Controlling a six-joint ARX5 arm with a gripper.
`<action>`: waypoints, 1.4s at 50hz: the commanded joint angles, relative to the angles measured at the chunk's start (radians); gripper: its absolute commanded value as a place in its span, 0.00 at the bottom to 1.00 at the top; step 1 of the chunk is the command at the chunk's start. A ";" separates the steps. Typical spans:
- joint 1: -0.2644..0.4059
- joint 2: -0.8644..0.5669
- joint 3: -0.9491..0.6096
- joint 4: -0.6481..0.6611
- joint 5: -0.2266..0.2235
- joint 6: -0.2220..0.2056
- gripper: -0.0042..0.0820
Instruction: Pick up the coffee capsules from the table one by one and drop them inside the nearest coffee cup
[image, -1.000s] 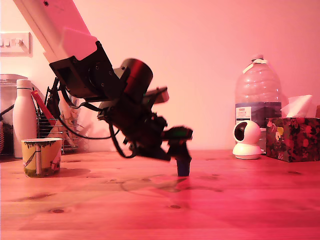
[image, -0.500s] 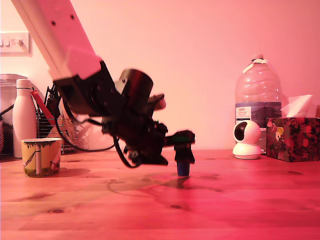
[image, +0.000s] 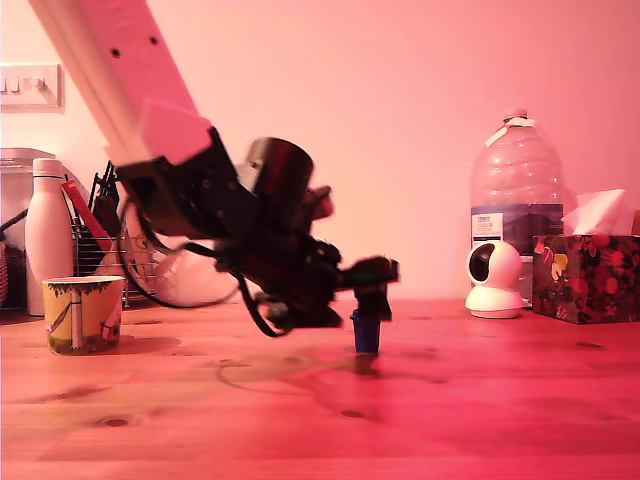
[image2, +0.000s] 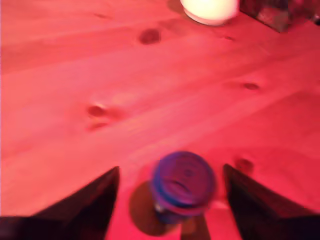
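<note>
Wrist view: gripper (image2: 170, 200) spread wide, grasping nothing | 1 coffee capsule (image2: 183, 184) upright on table (image2: 75, 60) between its fingers, untouched | coffee cup (image: 84, 314) well behind the claw | no visible drop; grasp, carry, release remain

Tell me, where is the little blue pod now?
In the exterior view, the coffee capsule stands mid-table, right of the cup, between the open claw's fingers.
</note>
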 joint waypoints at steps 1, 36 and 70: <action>-0.009 0.046 0.008 0.003 -0.006 -0.006 0.62; -0.012 0.044 0.008 0.001 -0.032 0.035 0.18; 0.009 -0.109 -0.029 -0.169 0.021 0.108 0.18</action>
